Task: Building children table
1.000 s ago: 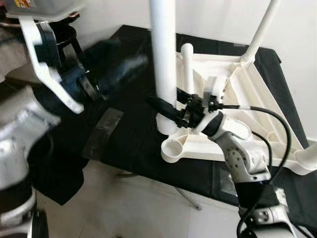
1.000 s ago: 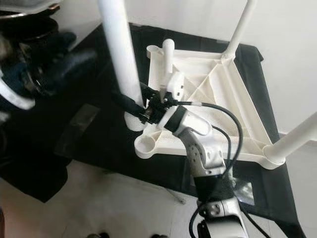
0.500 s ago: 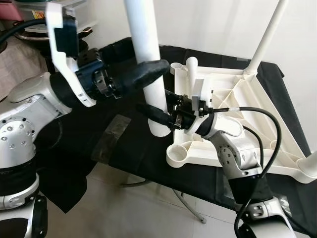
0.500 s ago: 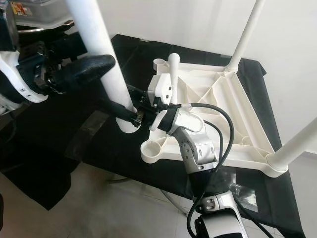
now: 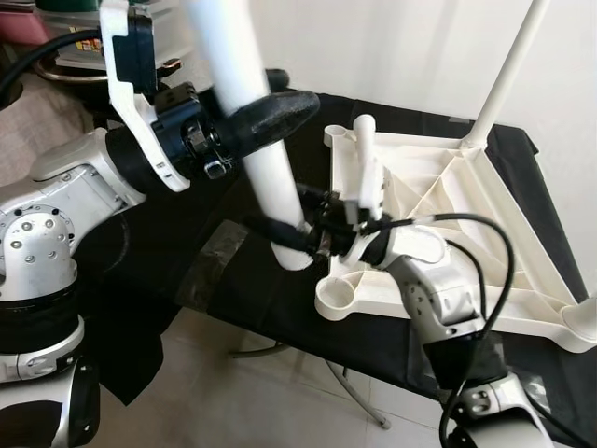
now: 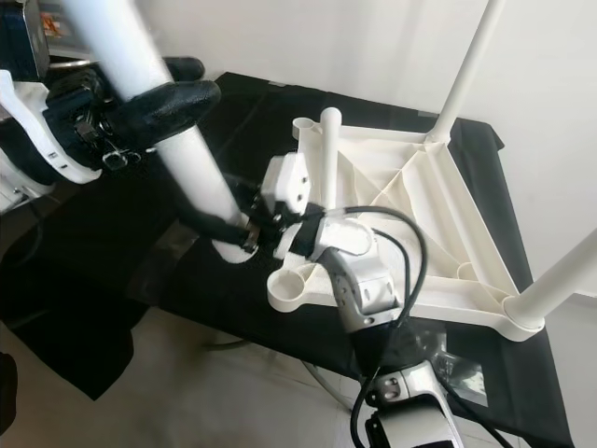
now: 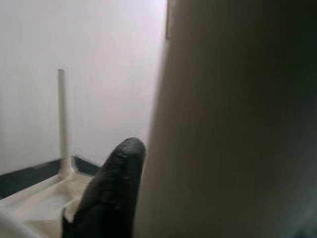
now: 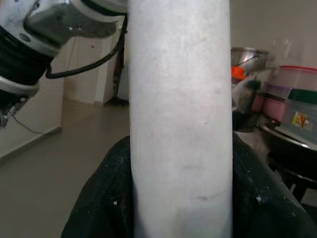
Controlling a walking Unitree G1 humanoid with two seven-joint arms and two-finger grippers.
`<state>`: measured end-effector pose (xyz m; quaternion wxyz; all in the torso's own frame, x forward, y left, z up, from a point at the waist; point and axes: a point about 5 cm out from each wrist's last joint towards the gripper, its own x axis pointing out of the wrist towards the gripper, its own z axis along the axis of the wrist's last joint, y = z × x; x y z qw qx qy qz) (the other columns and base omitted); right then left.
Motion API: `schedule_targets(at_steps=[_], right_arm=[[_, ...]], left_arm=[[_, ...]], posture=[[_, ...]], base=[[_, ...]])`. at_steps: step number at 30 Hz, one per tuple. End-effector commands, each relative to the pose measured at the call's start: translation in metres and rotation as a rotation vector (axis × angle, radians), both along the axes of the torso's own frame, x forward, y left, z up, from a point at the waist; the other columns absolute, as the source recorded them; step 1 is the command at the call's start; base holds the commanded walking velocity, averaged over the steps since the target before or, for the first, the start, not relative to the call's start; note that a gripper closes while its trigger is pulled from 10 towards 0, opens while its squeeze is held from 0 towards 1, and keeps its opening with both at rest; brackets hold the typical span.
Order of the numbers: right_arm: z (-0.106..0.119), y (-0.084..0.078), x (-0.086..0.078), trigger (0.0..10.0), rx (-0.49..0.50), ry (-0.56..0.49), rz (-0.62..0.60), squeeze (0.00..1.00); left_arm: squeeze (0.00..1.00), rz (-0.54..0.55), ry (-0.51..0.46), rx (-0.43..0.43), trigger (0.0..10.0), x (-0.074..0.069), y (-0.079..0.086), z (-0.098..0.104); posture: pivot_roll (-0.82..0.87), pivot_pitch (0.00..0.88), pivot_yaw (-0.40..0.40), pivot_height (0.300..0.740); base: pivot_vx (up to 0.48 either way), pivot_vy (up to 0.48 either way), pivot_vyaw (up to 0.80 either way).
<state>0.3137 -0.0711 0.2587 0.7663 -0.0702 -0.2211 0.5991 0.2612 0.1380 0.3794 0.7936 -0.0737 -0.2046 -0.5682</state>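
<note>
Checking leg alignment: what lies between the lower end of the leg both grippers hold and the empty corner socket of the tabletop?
In the left eye view, bare black cloth separates the white leg from the empty socket; the right gripper clamps just above.

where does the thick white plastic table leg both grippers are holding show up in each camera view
Left eye view: the thick white plastic table leg slants from top centre down to the black cloth.
Right eye view: it runs from top left down beside the empty corner socket.
Left wrist view: it is the dim mass beside one black finger.
Right wrist view: it stands upright at centre.
Shared landmark: the upturned white tabletop.
</note>
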Motion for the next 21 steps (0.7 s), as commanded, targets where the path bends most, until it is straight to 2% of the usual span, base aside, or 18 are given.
schedule_targets(at_steps=[1,10,11,12,13,16,19,21], right_arm=[[-0.001,0.0,0.001,10.0,-0.034,-0.034,-0.017,0.0],[-0.001,-0.005,0.007,10.0,-0.048,-0.038,-0.054,0.0],[0.001,-0.007,0.006,10.0,-0.047,-0.022,-0.03,0.17],[0.001,-0.007,0.006,10.0,-0.047,-0.022,-0.03,0.17],[0.003,-0.009,0.004,10.0,-0.059,-0.005,0.025,1.0],[0.01,-0.013,-0.007,10.0,-0.109,0.017,0.207,1.0],[0.013,-0.014,-0.009,10.0,-0.122,0.005,0.241,1.0],[0.018,-0.012,-0.005,10.0,-0.16,-0.01,0.274,1.0]], left_arm=[[0.0,-0.063,0.003,0.028,0.0,-0.005,-0.007,0.0],[0.0,-0.08,0.028,0.067,0.0,-0.004,-0.009,-0.005],[0.0,-0.086,0.031,0.077,0.0,-0.004,-0.009,-0.005],[0.0,-0.086,0.031,0.077,0.0,-0.004,-0.009,-0.005],[0.0,-0.101,0.029,0.099,0.0,-0.004,-0.01,-0.007],[0.0,-0.152,0.019,0.172,0.0,-0.005,-0.013,-0.011],[0.0,-0.173,0.007,0.198,0.0,-0.006,-0.014,-0.012],[0.0,-0.242,-0.016,0.255,0.0,-0.008,-0.019,-0.018]], posture=[[0.05,0.079,-0.038,0.74],[0.05,0.078,-0.04,0.74],[0.05,0.077,-0.039,0.74],[0.05,0.077,-0.039,0.74],[0.05,0.075,-0.04,0.74],[0.05,0.069,-0.039,0.74],[0.05,0.068,-0.04,0.74],[0.04,0.058,-0.043,0.74]], base=[[0.0,0.0,0.0],[0.0,0.0,0.0],[0.0,0.0,0.0],[0.0,0.0,0.0],[0.0,0.0,0.0],[0.0,0.0,0.0],[0.0,0.0,0.0],[0.0,0.0,0.0]])
